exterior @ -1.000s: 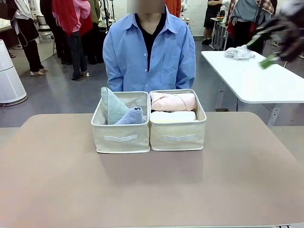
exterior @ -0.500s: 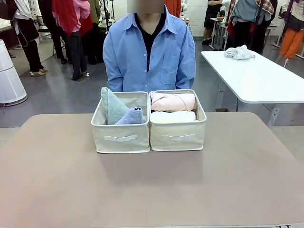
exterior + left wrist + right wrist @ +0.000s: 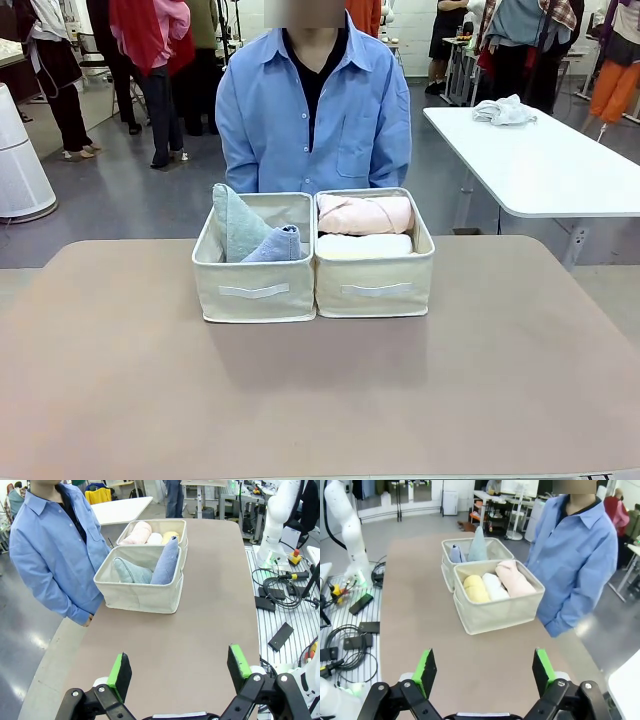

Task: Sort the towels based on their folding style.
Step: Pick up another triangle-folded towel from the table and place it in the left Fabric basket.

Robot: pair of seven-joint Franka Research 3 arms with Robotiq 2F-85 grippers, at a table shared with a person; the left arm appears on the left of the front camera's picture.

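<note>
Two beige fabric boxes stand side by side mid-table. The left box (image 3: 255,290) holds two cone towels, grey-green (image 3: 236,222) and lavender-blue (image 3: 276,246). The right box (image 3: 374,286) holds rolled towels, pink (image 3: 364,214) and white (image 3: 364,245); the right wrist view adds a pale yellow roll (image 3: 476,588) beside the white roll (image 3: 494,586) and pink roll (image 3: 514,578). My left gripper (image 3: 179,667) hangs open above the table's end, well short of the boxes, with nothing between its green pads. My right gripper (image 3: 484,667) is open too, over the opposite end.
A person in a blue shirt (image 3: 315,110) stands at the far edge right behind the boxes. The brown table (image 3: 320,390) is bare in front of them. A white table (image 3: 540,170) with a whitish cloth heap (image 3: 503,110) stands back right. Cables lie beside the table (image 3: 280,580).
A second ago my right gripper showed blurred at the front view's upper right; it has since left that picture. The boxes and towels have not moved.
</note>
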